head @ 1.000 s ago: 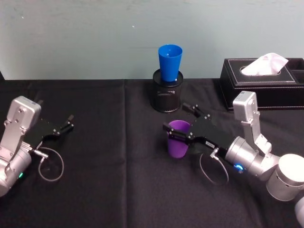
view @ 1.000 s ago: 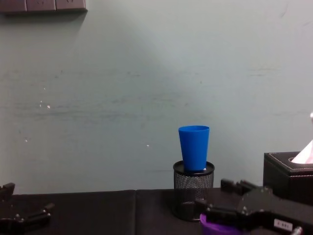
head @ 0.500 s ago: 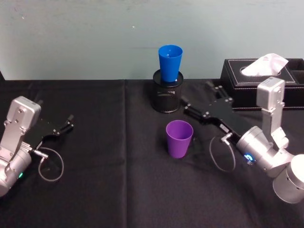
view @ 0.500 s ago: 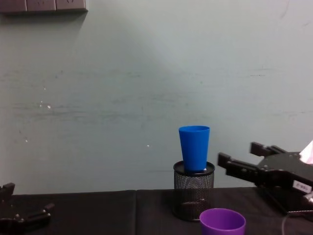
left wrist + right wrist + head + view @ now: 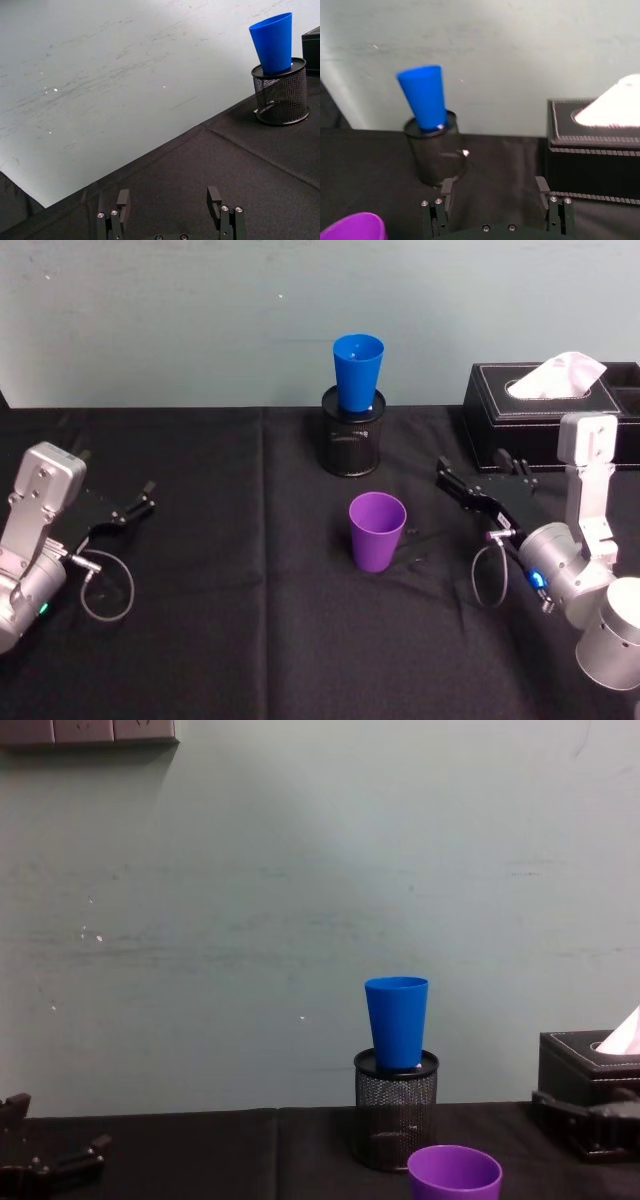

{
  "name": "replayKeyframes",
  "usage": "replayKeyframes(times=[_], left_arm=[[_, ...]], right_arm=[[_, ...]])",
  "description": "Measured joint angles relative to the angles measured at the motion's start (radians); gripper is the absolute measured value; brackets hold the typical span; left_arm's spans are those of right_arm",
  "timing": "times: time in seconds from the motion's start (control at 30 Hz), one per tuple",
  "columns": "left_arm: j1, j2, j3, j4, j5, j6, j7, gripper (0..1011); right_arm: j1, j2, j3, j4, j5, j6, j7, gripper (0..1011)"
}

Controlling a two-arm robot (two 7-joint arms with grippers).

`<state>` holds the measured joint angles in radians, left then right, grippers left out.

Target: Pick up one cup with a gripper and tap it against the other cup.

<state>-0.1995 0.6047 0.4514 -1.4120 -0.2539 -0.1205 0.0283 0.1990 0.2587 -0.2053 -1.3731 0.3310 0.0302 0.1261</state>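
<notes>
1. Purple cup (image 5: pixel 377 530) stands upright on the black table (image 5: pixel 250 640), free of the right gripper (image 5: pixel 478 478), whose jaws gape empty just to its right.
2. Blue cup (image 5: pixel 358 372) sits on the mesh pen holder (image 5: pixel 352 445) behind (tissue box (image 5: pixel 550 415) right).
3. Left gripper (image 5: pixel 140 502) rests spread apart, far left.

The purple cup (image 5: pixel 377 530) stands on a black cloth (image 5: pixel 240 620), the bright blue cup (image 5: pixel 358 371) sits on a black wire-mesh holder (image 5: pixel 352 445), the tissue box (image 5: pixel 545 415) is black with white stitching and a white tissue (image 5: pixel 556 375), and the wall (image 5: pixel 200 320) is pale grey-green.
</notes>
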Motion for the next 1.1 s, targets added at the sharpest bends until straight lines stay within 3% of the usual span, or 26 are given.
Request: replayKeyframes(times=[0.2,1.1], left_arm=[[0.0,0.0,0.0,0.0,0.0,0.0,0.0,1000],[0.0,0.0,0.0,0.0,0.0,0.0,0.0,1000]], right_arm=[[0.002,-0.017,0.014,0.013,-0.01,0.036,-0.015,1004],[0.001,-0.018,0.015,0.012,-0.012,0.039,-0.015,1004]])
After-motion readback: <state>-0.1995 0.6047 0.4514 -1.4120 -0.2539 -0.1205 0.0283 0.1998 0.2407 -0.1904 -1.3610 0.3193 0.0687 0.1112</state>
